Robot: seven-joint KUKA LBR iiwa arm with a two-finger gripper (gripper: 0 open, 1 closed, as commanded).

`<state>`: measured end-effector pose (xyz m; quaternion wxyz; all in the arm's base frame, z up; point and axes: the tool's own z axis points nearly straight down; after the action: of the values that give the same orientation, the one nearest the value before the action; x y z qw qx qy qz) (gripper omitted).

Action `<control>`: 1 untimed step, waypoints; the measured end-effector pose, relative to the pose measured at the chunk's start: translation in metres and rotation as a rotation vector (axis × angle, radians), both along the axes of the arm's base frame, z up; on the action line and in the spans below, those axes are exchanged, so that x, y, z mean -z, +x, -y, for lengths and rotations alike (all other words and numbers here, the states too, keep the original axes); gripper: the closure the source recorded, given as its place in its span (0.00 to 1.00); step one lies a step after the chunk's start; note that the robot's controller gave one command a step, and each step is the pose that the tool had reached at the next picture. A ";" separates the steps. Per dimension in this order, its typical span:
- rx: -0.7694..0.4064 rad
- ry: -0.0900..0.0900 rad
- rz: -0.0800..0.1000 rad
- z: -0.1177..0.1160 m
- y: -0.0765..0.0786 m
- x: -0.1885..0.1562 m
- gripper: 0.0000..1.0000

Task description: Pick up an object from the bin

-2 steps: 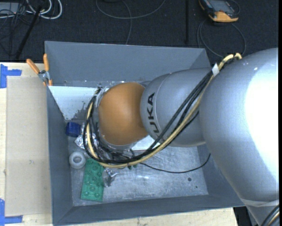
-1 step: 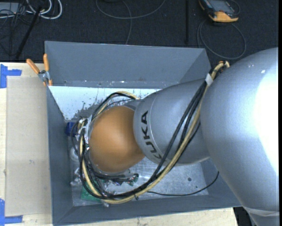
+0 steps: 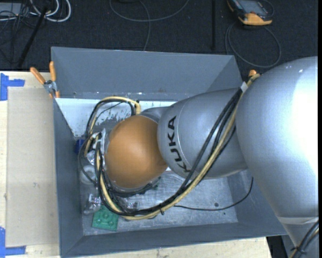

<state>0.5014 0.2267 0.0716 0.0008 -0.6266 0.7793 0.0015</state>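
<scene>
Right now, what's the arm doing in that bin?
The KUKA arm reaches in from the right and is low over the left half of the grey bin. Its orange wrist cover hides whatever lies directly beneath. Around it are a green flat piece near the front-left corner, a small blue thing by the left wall, and some clear or silvery bits between them. Whether anything has been grasped cannot be told from here.
</scene>
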 end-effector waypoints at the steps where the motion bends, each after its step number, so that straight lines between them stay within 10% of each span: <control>1: 0.006 -0.002 -0.001 -0.001 0.000 -0.001 0.00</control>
<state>0.5014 0.2274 0.0722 -0.0001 -0.6244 0.7811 0.0012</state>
